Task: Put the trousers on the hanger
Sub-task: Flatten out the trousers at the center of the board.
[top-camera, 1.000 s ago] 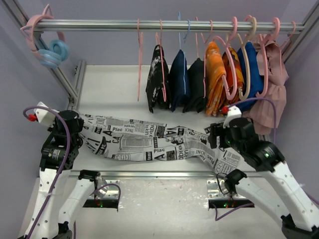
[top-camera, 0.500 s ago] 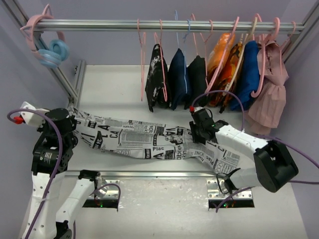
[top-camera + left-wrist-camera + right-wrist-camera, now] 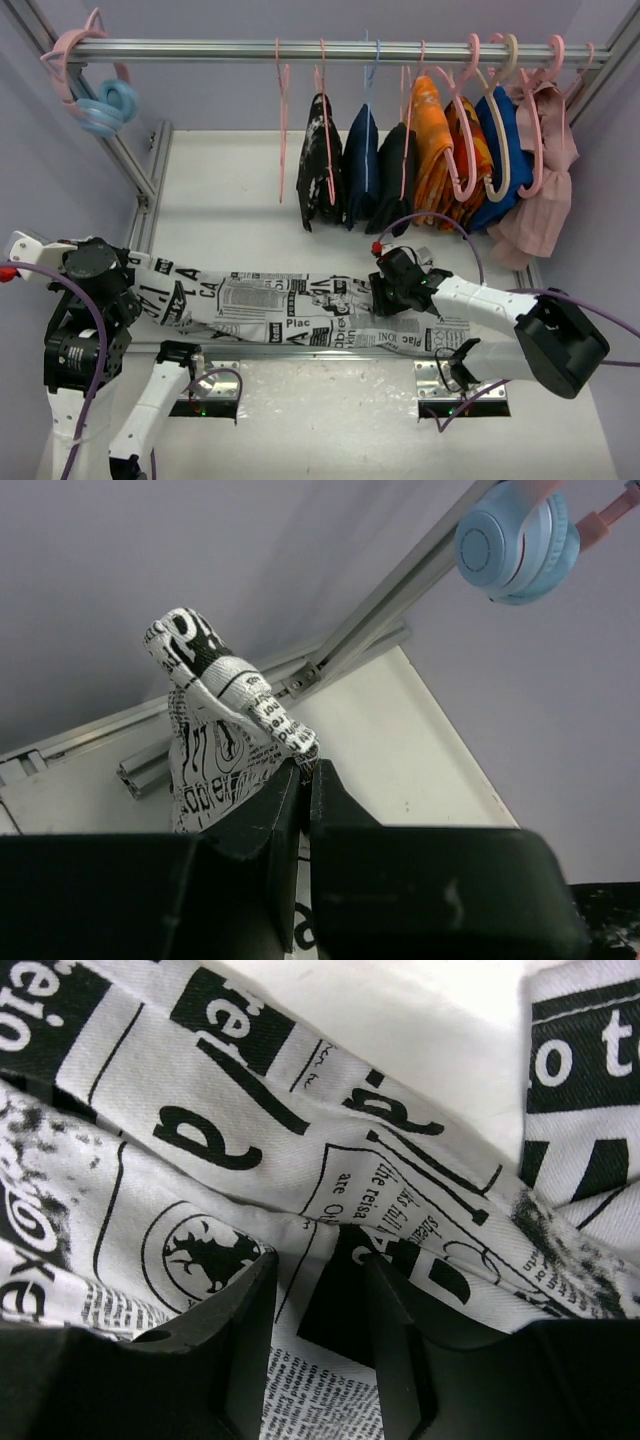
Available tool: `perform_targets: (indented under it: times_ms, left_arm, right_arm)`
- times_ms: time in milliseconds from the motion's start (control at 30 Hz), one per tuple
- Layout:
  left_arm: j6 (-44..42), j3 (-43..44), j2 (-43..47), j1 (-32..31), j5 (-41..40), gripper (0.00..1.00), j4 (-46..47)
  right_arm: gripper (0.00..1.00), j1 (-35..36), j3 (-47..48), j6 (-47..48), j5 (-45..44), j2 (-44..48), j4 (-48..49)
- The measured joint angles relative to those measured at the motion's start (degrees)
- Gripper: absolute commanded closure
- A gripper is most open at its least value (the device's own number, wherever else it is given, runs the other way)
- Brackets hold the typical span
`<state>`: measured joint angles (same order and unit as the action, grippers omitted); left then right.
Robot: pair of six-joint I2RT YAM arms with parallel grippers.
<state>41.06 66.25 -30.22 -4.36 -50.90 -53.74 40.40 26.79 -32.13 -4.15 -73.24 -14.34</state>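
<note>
The trousers (image 3: 290, 300), white with black newspaper print, lie stretched left to right along the table's near edge. My left gripper (image 3: 130, 272) is shut on their left end. In the left wrist view that bunched end (image 3: 215, 745) sticks up from the closed gripper (image 3: 305, 770). My right gripper (image 3: 380, 292) rests on the cloth right of the middle. In the right wrist view this gripper (image 3: 320, 1245) stands partly open over the trousers (image 3: 300, 1110), a low fold between the tips. The hanger (image 3: 282, 130), thin and pale pink, hangs empty on the rail.
The metal rail (image 3: 200, 50) carries a black speckled garment (image 3: 318, 165), a navy one (image 3: 360, 165), orange (image 3: 432, 150), blue (image 3: 500, 150) and pink clothes (image 3: 545, 195) on hangers. Blue headphones (image 3: 108, 105) hang at the left end (image 3: 515, 540). A slanted frame post (image 3: 130, 165) stands left.
The left arm has pulled the trousers' end left and nearer, stretching them flatter. The right gripper left the right end, moved to the middle and narrowed its jaws. Hung clothes swung.
</note>
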Motion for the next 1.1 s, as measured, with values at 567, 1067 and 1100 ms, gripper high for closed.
perform_targets:
  times_ms: [567, 1067, 1100]
  left_arm:
    - [-5.1, 1.8, 1.7, -0.8, 0.7, 0.98, -0.4]
    - [-10.7, -1.3, 1.1, -1.6, 10.0, 0.98, 3.0]
    - [-10.9, -1.5, 1.1, -1.8, 10.1, 0.98, 3.1]
  right_arm:
    - [0.32, -6.1, 9.9, 1.4, -11.2, 2.6, -10.9]
    - [0.41, -9.1, 1.6, -11.0, -19.6, 0.4, -6.6]
    - [0.4, -9.1, 0.8, -11.4, -19.6, 1.3, -6.6]
